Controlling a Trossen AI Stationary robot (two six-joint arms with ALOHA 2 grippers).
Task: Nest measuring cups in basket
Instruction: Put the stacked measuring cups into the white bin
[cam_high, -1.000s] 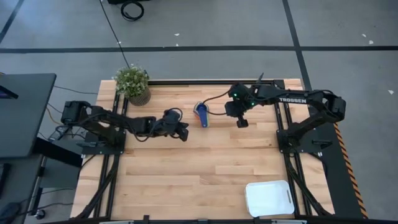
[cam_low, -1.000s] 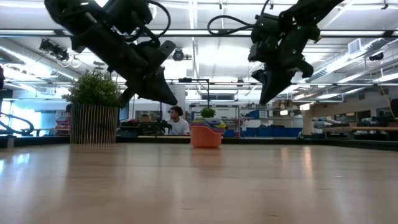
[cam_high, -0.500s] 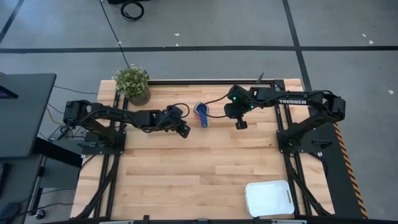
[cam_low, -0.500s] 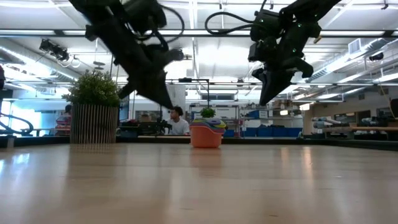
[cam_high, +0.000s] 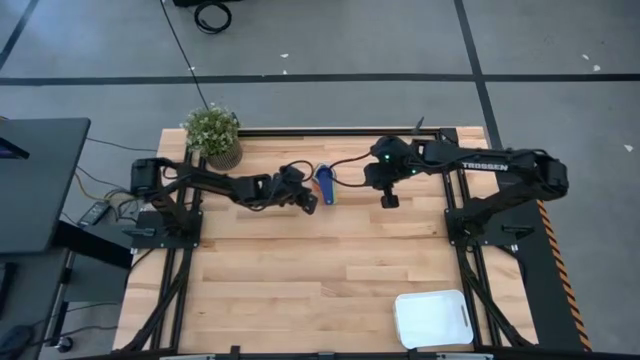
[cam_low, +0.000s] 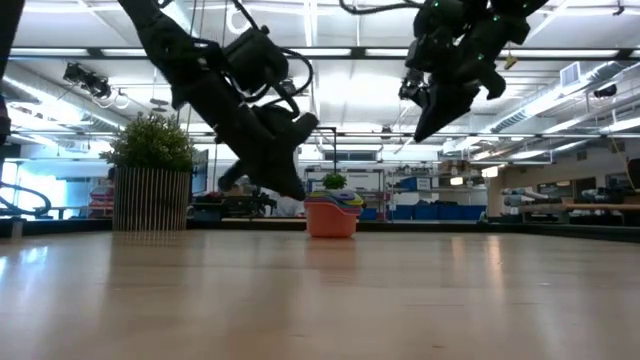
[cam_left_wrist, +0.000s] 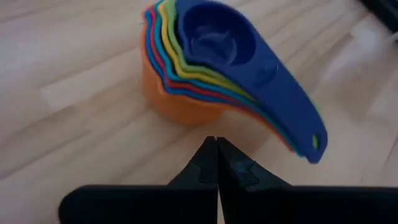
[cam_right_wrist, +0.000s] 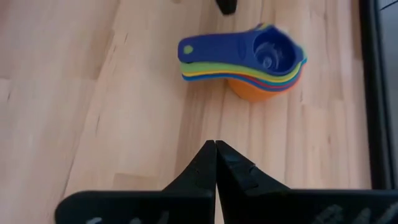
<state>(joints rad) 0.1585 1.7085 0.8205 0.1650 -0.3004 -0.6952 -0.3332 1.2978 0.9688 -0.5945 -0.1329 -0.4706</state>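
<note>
Measuring cups (cam_high: 323, 181): all six stacked one inside another, orange at the bottom, dark blue on top, handles fanned together. Stack sits on the wooden table (cam_high: 300, 270) near its far edge, roughly mid-width, handles pointing toward the near edge. Seen from the low view the stack (cam_low: 331, 214) stands upright on the tabletop, orange wall showing, coloured rims above it.

Basket (cam_high: 432, 318): white tray at the table's near right corner, well apart from the cups. Nothing visible inside it.

Left gripper (cam_high: 309, 206): reaching in from the left side, tips just beside the stack on its left. Fingers pressed together, pinching nothing; the wrist view shows the two dark fingertips (cam_left_wrist: 211, 163) meeting in a point, aimed at the orange cup's (cam_left_wrist: 180, 106) base, a small gap between tips and cup. In the low view it hangs just above the tabletop, left of the stack (cam_low: 290, 185).

Right gripper (cam_high: 389, 200): over the table to the right of the stack, near but apart. Fingers pressed together, empty (cam_right_wrist: 215, 163). The low view shows it held high above the surface (cam_low: 422, 128).

Potted plant (cam_high: 213, 133): far left corner of the table.
</note>
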